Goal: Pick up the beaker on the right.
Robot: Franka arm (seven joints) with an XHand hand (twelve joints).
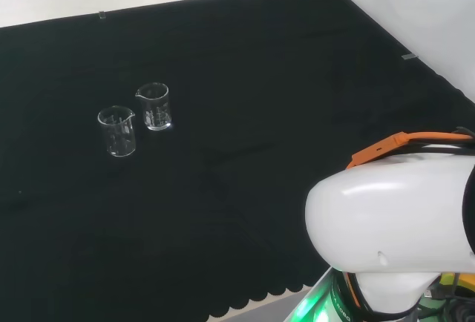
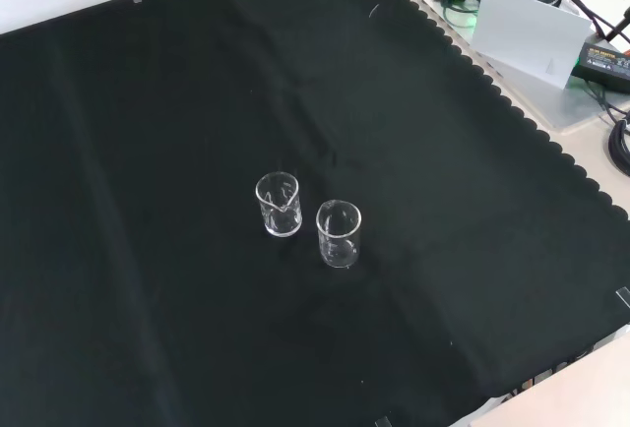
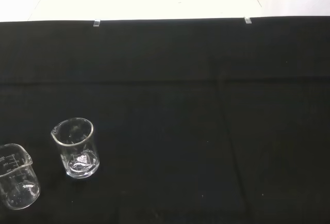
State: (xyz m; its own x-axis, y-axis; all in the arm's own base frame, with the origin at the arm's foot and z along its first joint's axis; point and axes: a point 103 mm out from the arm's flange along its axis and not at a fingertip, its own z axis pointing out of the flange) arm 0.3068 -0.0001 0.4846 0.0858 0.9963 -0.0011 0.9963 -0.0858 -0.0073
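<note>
In the head view two clear glass beakers stand upright on the black cloth [image 1: 245,188], close but apart: the nearer, left beaker [image 1: 117,130] and the farther, right beaker [image 1: 154,105]. Their faint printed markings are unreadable. Whether the hand's fingers are spread or closed, I cannot tell.

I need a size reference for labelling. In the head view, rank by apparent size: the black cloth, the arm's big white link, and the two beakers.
1. Black cloth, by far the largest.
2. White arm link, though its nearness to the camera enlarges it.
3. Left beaker and right beaker: they look alike, so no ranking between them.
</note>
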